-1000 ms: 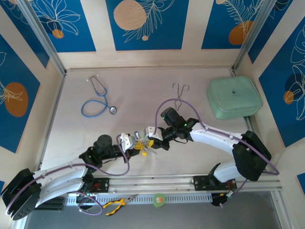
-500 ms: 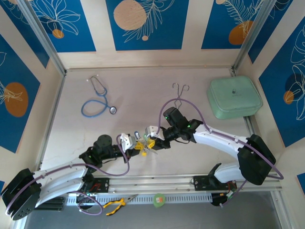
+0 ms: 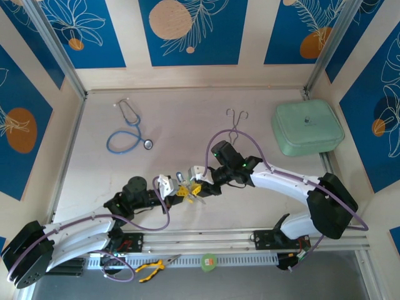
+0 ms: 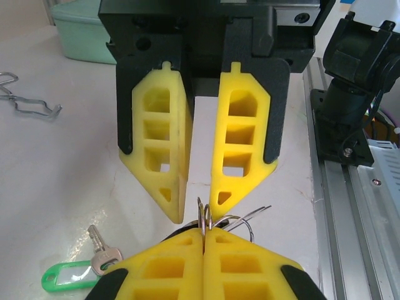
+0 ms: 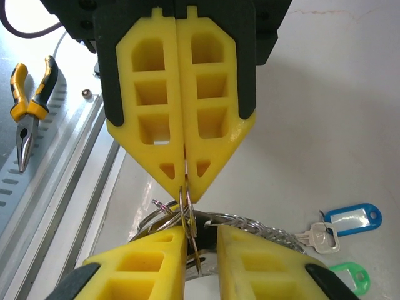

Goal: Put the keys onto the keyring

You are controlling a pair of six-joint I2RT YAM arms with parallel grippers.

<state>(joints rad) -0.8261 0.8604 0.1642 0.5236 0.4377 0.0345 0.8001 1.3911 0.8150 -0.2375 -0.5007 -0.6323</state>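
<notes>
Both arms reach inward and meet low near the middle of the desk's (image 3: 187,125) near edge. I read the left pincer (image 4: 204,232) clamped on the keyring (image 5: 185,206); the right pincer (image 5: 201,232) stands parted around it.

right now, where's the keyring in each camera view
Top external: the keyring is just below centre, between the left hand and the right hand.
Left wrist: keyring at bottom centre, poking up from the left hand.
Right wrist: keyring low centre, hanging under the left hand.
Shared landmark: the left hand's yellow tips pinching it.
</notes>
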